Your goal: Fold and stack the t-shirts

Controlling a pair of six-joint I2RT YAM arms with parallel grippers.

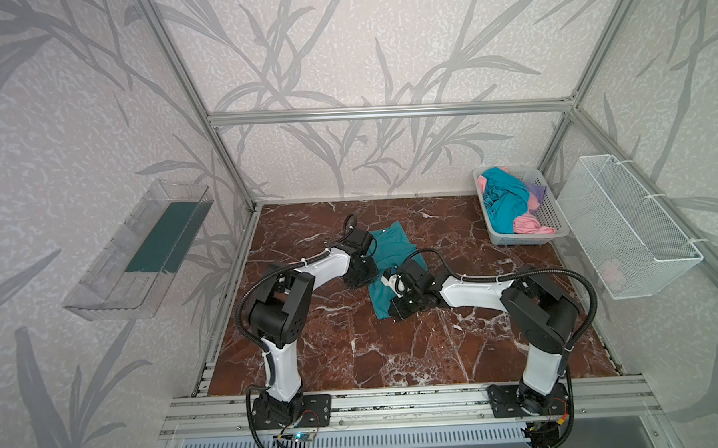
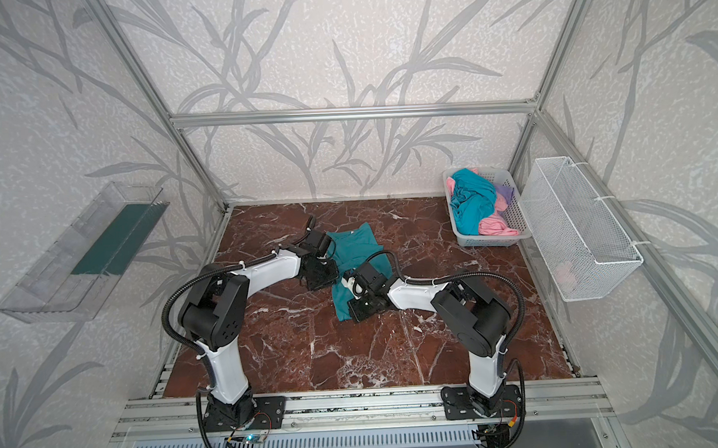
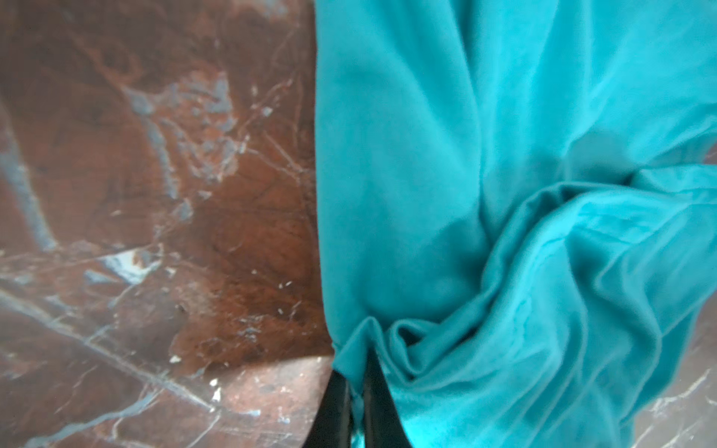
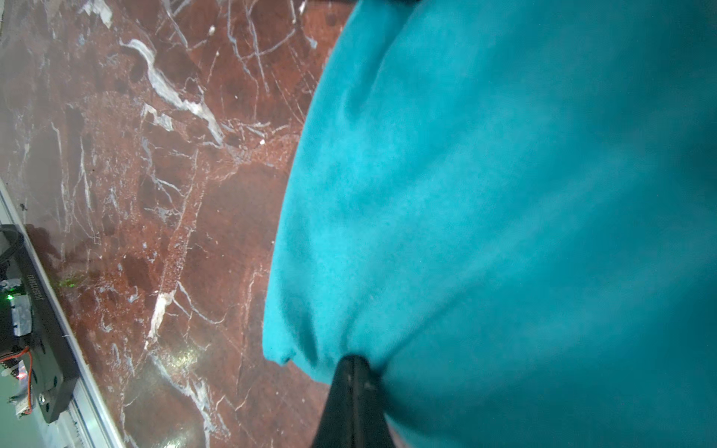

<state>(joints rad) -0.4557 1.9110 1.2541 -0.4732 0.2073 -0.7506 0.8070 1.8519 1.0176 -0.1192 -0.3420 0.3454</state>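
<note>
- Shirt: soft, matt teal jersey. It lies rumpled on the table, well apart from the basket and to its left in both top views.
- Left gripper: its black fingers are closed, pinching a puckered edge of the shirt on the side away from the basket. Deep folds fan out from the pinch.
- Right gripper: its tips are pressed together on a smooth, rounded fold at the shirt end farthest from the basket.
- Basket: grey perforated plastic, rectangular. It holds a crumpled pile of teal, pink and lilac cloth.
- Table: glossy red-brown marble pattern with white veins. Open surface runs along the shirt's straight edge and between shirt and basket.
</note>
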